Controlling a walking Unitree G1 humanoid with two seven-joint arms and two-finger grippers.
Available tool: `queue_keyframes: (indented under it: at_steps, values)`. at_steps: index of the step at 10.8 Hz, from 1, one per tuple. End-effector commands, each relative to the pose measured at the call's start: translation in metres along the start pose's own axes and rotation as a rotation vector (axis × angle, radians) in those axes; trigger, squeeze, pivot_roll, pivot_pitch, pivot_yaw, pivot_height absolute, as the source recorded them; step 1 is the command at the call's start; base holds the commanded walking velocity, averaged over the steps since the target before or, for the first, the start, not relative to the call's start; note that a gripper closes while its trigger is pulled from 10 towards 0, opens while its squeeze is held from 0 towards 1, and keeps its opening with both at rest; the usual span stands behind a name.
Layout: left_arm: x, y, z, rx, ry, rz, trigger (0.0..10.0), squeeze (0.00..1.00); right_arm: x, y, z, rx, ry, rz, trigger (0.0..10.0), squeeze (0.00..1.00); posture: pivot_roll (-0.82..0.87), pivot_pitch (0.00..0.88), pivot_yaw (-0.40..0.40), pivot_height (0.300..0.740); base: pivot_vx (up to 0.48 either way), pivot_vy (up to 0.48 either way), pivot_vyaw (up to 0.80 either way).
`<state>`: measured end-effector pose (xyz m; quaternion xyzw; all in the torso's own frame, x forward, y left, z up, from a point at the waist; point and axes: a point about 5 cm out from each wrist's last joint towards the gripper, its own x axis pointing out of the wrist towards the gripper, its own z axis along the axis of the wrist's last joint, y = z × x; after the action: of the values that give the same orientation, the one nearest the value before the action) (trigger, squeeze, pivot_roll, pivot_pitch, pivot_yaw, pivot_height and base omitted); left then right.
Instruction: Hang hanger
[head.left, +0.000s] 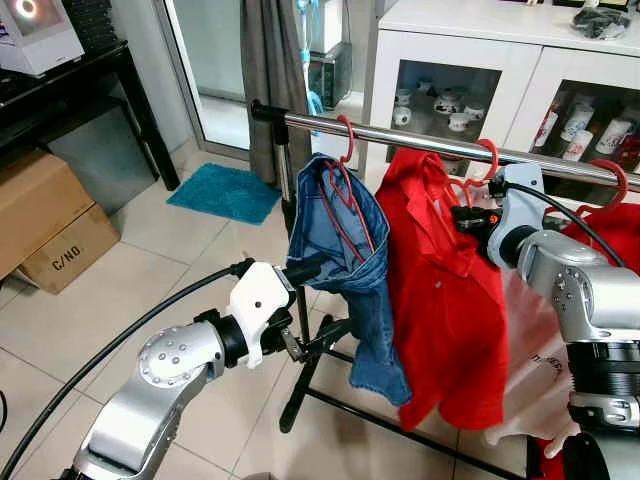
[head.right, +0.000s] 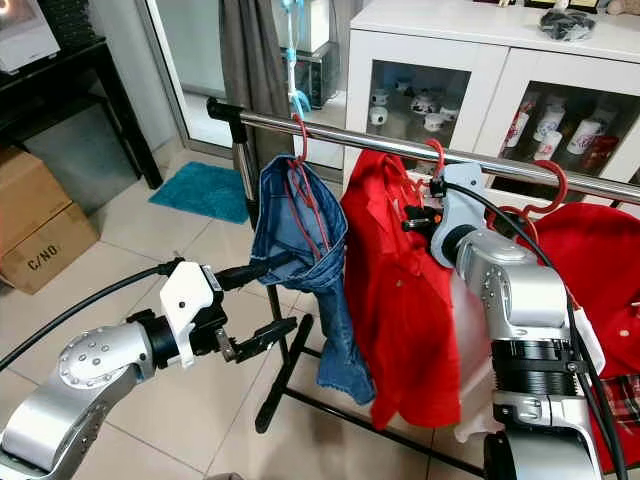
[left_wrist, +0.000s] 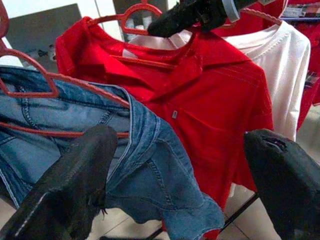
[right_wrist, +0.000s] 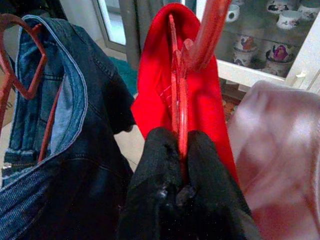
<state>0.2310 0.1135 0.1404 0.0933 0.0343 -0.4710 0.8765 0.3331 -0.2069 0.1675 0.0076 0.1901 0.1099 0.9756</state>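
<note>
A silver rail (head.left: 410, 140) runs across the rack. From it hangs a red hanger (right_wrist: 179, 95) carrying a red polo shirt (head.left: 445, 300); its hook (head.left: 488, 158) curves over the rail. My right gripper (head.left: 463, 218) is shut on this hanger just below the hook, both fingers (right_wrist: 160, 165) pinching the red plastic. To the left, blue jeans (head.left: 345, 240) hang on another red hanger (head.left: 345, 140). My left gripper (head.right: 280, 297) is open beside the jeans at their lower left, its fingers (left_wrist: 70, 185) spread wide and holding nothing.
A white shirt (left_wrist: 290, 65) and another red garment (head.right: 600, 270) hang further right. Behind stands a white cabinet (head.left: 470, 50) with cups. Cardboard boxes (head.left: 45, 220), a black table (head.left: 90, 80) and a teal mat (head.left: 225, 192) are at left. The rack's black foot (head.left: 300, 390) rests on the tiles.
</note>
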Motion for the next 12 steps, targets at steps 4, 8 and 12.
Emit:
queue_keyframes:
  at_steps: [4, 8, 12]
  values:
    - [0.002, 0.0, -0.005, -0.01, 0.012, 0.058, 10.0, 0.0, -0.003, 0.009, -0.001, -0.026, -0.039, 0.018, 0.0, 0.0, -0.03, 0.0, 0.029, 0.74, 0.0, 0.0, 0.0]
    - [0.005, 0.01, -0.002, -0.035, -0.037, 0.191, 10.0, 0.0, -0.011, 0.013, 0.02, 0.023, -0.239, 0.025, 0.0, 0.0, -0.02, 0.0, 0.025, 0.74, 0.0, 0.0, 0.0]
    - [0.003, 0.012, -0.015, -0.04, -0.023, 0.325, 10.0, 0.0, -0.034, 0.035, 0.009, -0.147, -0.372, 0.064, 0.0, 0.0, -0.02, 0.0, 0.03, 0.74, 0.0, 0.0, 0.0]
